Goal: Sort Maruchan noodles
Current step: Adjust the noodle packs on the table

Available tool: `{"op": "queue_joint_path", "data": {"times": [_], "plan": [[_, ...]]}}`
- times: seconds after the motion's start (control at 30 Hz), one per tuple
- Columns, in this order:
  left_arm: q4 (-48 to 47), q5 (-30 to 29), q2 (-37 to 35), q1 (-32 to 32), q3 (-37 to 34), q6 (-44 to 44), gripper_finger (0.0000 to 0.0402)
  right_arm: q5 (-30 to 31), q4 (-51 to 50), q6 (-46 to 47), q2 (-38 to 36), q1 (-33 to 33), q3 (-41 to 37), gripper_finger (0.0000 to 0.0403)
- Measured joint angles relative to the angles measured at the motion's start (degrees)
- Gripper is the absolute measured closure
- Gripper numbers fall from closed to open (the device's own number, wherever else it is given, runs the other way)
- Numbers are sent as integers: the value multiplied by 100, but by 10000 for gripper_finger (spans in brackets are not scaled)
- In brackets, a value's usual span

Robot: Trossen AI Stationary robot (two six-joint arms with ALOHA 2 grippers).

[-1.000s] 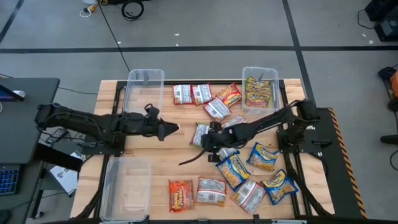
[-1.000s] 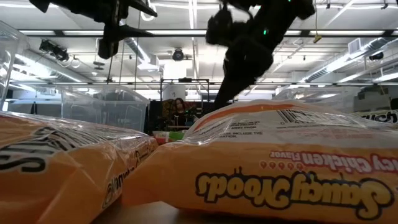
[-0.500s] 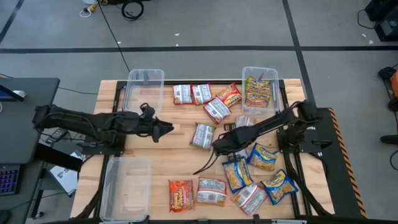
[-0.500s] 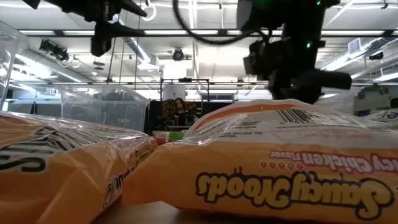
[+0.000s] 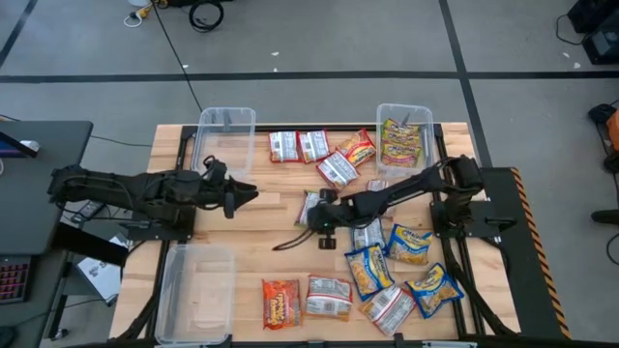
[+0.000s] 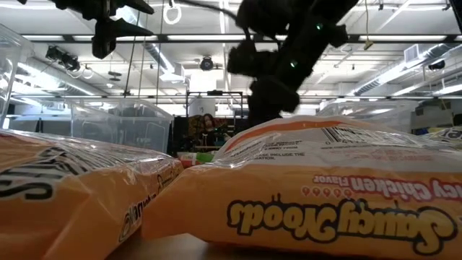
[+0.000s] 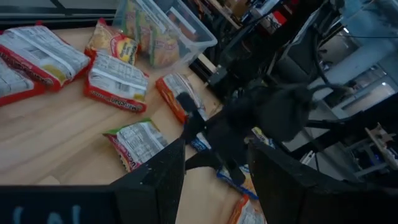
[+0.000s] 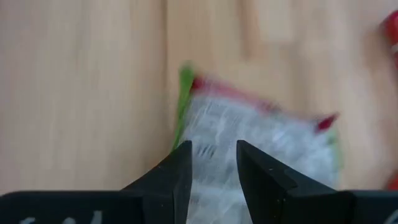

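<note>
Maruchan noodle packets lie flat across the wooden table [image 5: 261, 232]. A green-edged silver packet [image 5: 309, 199] lies at mid-table. My right gripper [image 5: 311, 217] stands open over it, slanting down. In the right wrist view its fingers [image 8: 213, 149] frame that packet [image 8: 249, 143]; I see no touch. My left gripper [image 5: 248, 191] hangs open above bare wood at the left, with nothing between its fingers [image 7: 217, 149]. Blue-and-yellow packets [image 5: 368, 268] lie near right, and orange-red ones [image 5: 280, 302] at the near edge.
A clear bin [image 5: 401, 135] at the far right holds yellow-green packets. Two more clear bins stand at the far left [image 5: 224, 130] and near left [image 5: 198, 290]. Red-and-silver packets [image 5: 312, 145] line the far middle. In the low view, orange packets [image 6: 310, 195] fill the foreground.
My left gripper has drawn back toward the table's left edge and rolled a little. My right gripper swung toward the right near the blue-and-yellow packets, then came back left and down over the green-edged silver packet. A blue-and-yellow packet and the silver one behind it have shifted a little to the right.
</note>
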Motion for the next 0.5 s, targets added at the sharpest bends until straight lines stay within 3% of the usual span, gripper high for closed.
{"op": "queue_joint_path", "data": {"times": [0.13, 0.33, 0.5], "plan": [[-161, 66, -24, -94, 0, -15, 221, -28, -1228, 10, -48, 134, 26, 273], [-258, 111, -15, -225, 0, 10, 221, 522, -3395, -151, -467, 378, -26, 273], [-334, 111, -13, -225, 0, 66, 221, 925, -3001, 823, -744, 495, -9, 273]]}}
